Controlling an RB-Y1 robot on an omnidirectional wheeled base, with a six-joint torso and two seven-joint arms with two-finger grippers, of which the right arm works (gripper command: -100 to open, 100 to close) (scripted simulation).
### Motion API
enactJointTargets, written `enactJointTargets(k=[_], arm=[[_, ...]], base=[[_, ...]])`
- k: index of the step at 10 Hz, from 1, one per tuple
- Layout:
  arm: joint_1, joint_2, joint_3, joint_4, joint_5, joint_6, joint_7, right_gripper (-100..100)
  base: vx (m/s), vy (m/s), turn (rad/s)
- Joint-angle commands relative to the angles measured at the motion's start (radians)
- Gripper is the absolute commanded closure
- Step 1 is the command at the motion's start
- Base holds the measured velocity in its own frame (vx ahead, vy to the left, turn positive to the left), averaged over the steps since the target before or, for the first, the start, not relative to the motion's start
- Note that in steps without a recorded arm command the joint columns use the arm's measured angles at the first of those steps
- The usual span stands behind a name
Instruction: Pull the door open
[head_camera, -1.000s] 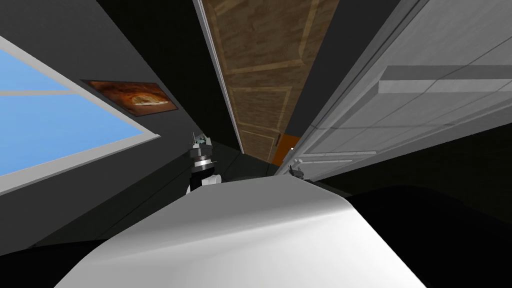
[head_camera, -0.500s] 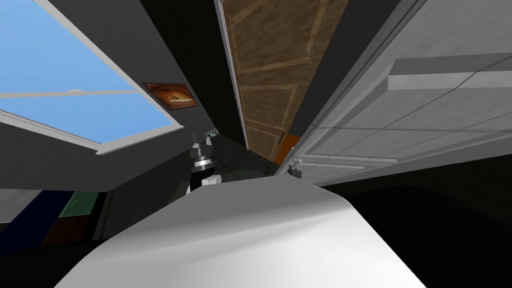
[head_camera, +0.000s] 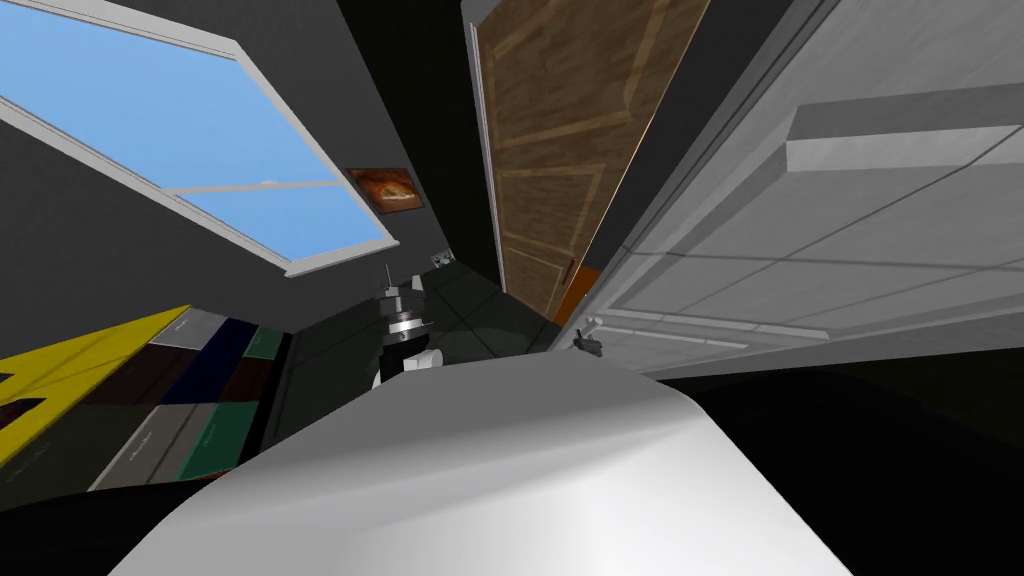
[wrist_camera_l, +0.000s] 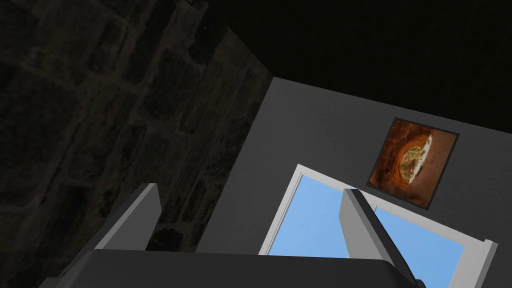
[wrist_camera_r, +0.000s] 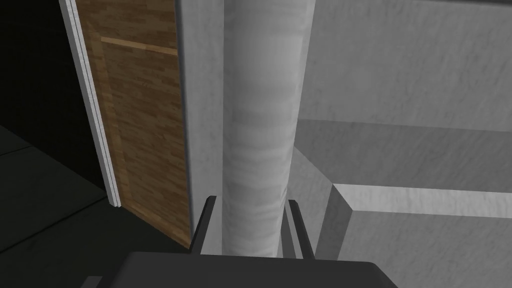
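Note:
The light grey panelled door (head_camera: 850, 260) stretches along my right side. Its handle is a pale round bar (wrist_camera_r: 260, 125) running upright beside the door's edge. My right gripper (wrist_camera_r: 250, 201) is shut on this bar, one finger pressed to each side of it; in the head view that gripper (head_camera: 590, 343) sits low against the door. My left gripper (wrist_camera_l: 250, 192) is open and holds nothing. The left arm (head_camera: 400, 325) is raised to the left of my chest, away from the door.
A brown wooden door (head_camera: 560, 150) stands just past the grey door's edge, also in the right wrist view (wrist_camera_r: 145, 125), with a black area beside it. Dark floor tiles (head_camera: 470, 320) lie ahead. A yellow and multicoloured patchwork surface (head_camera: 120, 400) lies at lower left.
The head view has swung: window and picture slid to the right and the patchwork surface came in at lower left, so I have turned. My right gripper stays on the handle bar.

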Motion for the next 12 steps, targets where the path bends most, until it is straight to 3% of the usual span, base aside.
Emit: enactJointTargets(k=[1, 4, 12], arm=[[-0.003, -0.008, 0.014, -0.004, -0.005, -0.018, -0.002, 100], [-0.002, -0.01, 0.028, 0.001, -0.008, -0.019, -0.005, 100], [0.018, -0.084, 0.095, 0.032, 0.029, -0.106, -0.093, 100]], base=[[-0.232, -0.046, 0.227], [-0.185, -0.034, 0.133], [-0.22, -0.009, 0.125]])
